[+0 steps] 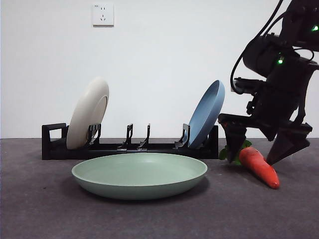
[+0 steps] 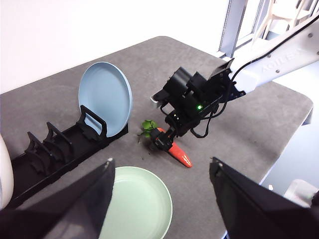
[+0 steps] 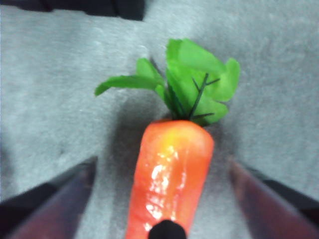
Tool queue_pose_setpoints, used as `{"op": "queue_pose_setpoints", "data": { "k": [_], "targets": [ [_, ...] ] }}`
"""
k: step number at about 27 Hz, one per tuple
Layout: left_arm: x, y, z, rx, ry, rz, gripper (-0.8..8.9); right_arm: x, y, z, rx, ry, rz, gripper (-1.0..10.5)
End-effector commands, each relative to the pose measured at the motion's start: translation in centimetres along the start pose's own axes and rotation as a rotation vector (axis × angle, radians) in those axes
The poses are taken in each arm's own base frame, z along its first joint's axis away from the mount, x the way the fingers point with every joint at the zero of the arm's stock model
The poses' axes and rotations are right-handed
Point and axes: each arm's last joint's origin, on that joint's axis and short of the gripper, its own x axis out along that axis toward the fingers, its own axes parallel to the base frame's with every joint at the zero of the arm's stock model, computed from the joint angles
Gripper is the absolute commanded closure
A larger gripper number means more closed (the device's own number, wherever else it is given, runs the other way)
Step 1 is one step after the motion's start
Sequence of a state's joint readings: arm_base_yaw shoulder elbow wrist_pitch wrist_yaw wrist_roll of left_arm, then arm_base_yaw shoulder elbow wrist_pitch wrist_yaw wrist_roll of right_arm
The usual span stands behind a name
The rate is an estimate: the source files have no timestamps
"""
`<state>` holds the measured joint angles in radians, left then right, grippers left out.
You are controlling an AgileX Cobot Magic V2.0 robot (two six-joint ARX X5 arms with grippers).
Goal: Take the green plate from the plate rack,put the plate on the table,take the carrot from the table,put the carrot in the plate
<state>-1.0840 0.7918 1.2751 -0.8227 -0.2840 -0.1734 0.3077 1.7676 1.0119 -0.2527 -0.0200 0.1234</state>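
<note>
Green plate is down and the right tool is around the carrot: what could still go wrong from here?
1. The right tool straddles the carrot with its jaws open and apart from it; the tapered, glossy body may slip or roll as they close.
2. The green plate lies close in front of the plate rack; a low carry could clip the plate's rim or the blue plate.
3. The carrot is nearly as long as the plate's flat, so an off-centre drop may leave it on the rim.
</note>
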Motion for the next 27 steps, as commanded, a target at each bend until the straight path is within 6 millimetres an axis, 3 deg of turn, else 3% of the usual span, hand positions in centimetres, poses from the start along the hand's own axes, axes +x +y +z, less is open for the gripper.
{"op": "queue_pose_setpoints", "data": {
  "k": [1,4,9,16,20,23,27],
  "targets": [
    [-0.4,0.1,-0.2,-0.021,0.001,-0.005,4.91,0.6,0.1,-0.2,0.016,0.014,-0.003,7.0],
    [-0.7,0.2,-0.3,-0.028,0.003,-0.004,4.91,0.7,0.2,-0.2,0.021,0.016,-0.002,7.4],
    [-0.8,0.3,-0.5,-0.028,0.015,-0.001,4.91,0.7,0.3,-0.3,0.017,0.017,0.003,9.6],
    [-0.8,0.3,-0.6,-0.025,0.024,0.002,4.91,-0.8,1.9,-0.2,-0.021,0.011,0.032,9.6],
    [-0.8,0.3,-0.6,-0.025,0.024,0.003,4.91,-3.7,4.2,0.1,-0.066,-0.054,0.082,9.6],
    [-0.8,0.3,-0.6,-0.025,0.024,0.003,4.91,-5.9,7.1,0.1,-0.113,-0.134,0.153,9.6],
    [-0.8,0.3,-0.6,-0.025,0.025,0.003,4.91,-6.7,11.1,-0.4,-0.184,-0.216,0.252,9.6]
  ]
}}
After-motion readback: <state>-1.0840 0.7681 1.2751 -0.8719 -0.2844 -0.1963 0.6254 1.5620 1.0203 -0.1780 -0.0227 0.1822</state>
